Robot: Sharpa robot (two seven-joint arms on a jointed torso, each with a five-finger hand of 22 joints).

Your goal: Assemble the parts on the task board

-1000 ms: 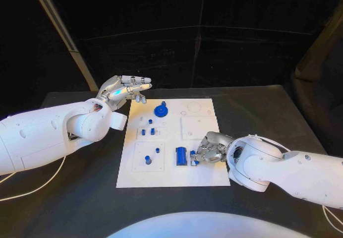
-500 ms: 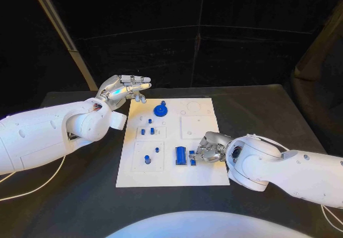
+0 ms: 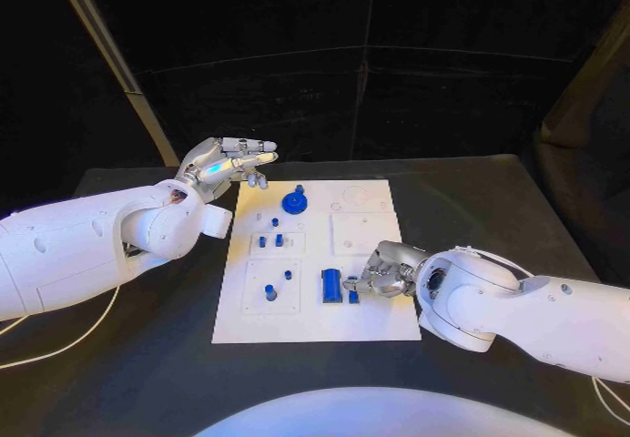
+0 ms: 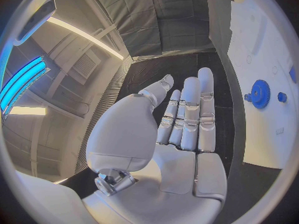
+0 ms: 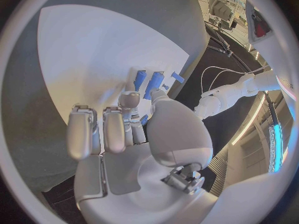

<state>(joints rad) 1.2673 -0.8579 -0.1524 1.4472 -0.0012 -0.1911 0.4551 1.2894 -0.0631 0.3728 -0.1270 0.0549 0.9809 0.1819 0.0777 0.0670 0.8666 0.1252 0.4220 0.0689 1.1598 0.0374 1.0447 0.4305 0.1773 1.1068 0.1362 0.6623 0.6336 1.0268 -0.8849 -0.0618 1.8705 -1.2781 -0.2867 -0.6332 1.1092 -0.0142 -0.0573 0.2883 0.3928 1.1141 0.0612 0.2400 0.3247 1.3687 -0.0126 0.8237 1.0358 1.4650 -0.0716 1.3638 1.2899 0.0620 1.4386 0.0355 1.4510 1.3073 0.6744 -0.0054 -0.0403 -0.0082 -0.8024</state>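
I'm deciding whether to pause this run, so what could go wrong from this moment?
1. The right hand has its fingers down at the small blue piece beside the larger blue block; they stand so close that a push may knock the block.
2. The head view cannot show whether the piece is truly gripped, so it may slip.
3. The left hand hovers open near the blue gear; a drop could bump it.

black table point(image 3: 499, 196) bearing the white task board point(image 3: 374, 319) at its middle; a white cable point(image 3: 59, 350) hangs from the left arm.
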